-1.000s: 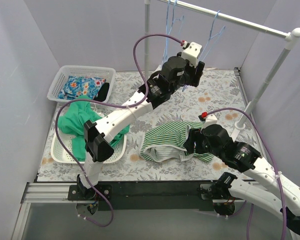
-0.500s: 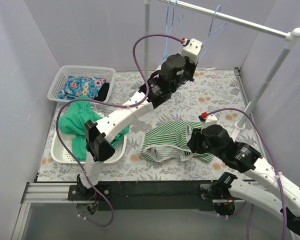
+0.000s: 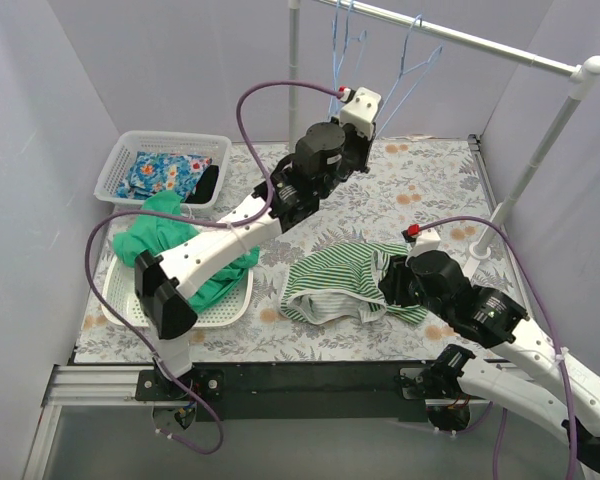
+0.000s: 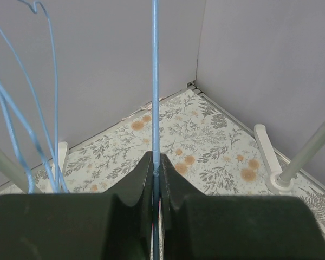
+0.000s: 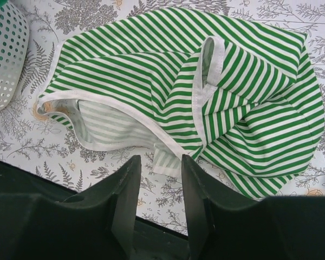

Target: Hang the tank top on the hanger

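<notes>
Left gripper (image 4: 156, 165), clamped on hanger (image 4: 155, 81), moved left; hanger slid left along rail (image 3: 480, 42).

The tank top (image 5: 244, 92) has narrow green-and-white stripes and white edging. The hanger (image 4: 155, 81) is light-blue wire. The desk (image 3: 430, 190) is white, printed with grey leaves and orange flowers. Left of the tank top, a white perforated basket (image 5: 2, 59) holds a plain green garment (image 3: 160, 235). Behind that basket, another white basket (image 3: 115, 170) holds blue flowered cloth (image 3: 160, 175).

a robotics lab test cell, not a home: plain pale grey partition walls (image 3: 180, 70) box in a tabletop (image 3: 430, 185) under a flower-printed cover, two white-and-black robot arms (image 3: 230, 225) trailing purple cables (image 3: 240, 112) rise from its near edge beside a bare aluminium frame rail (image 3: 90, 385), and a makeshift white pipe clothes rail (image 3: 480, 43) carries a thin light-blue wire hanger (image 4: 155, 81).
</notes>
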Robot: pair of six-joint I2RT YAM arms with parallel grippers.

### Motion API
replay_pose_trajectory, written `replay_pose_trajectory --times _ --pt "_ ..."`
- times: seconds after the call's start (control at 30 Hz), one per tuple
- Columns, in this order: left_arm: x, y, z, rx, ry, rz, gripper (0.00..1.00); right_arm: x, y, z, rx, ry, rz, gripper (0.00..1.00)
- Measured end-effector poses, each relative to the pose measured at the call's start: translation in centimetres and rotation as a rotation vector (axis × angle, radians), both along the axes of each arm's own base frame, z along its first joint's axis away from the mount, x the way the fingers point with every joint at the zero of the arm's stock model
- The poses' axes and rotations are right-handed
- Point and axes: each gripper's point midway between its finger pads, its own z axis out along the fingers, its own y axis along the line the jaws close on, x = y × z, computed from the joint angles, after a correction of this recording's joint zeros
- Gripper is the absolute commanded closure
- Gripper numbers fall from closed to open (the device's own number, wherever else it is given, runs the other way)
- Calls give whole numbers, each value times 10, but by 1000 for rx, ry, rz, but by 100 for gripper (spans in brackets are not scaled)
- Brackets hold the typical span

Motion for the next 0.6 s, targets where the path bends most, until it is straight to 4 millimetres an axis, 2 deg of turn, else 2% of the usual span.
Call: replay_pose_trajectory --times 0.13,0.3,0.43,0.5,0.6 --pt "-22 24 1 -16 1 -19 100 2 -4 4 4 -21 -18 55" --pt "-45 49 20 -72 -29 -38 100 2 -7 6 11 -31 -36 55" --pt "-69 71 31 -100 -34 -71 100 0 -9 -10 -7 -2 -42 57" --pt "-84 83 26 -103 -14 -96 100 -2 -11 -21 -24 22 -47 57" --pt "-113 106 3 -78 47 -142 100 -5 -13 -31 -40 50 -57 58"
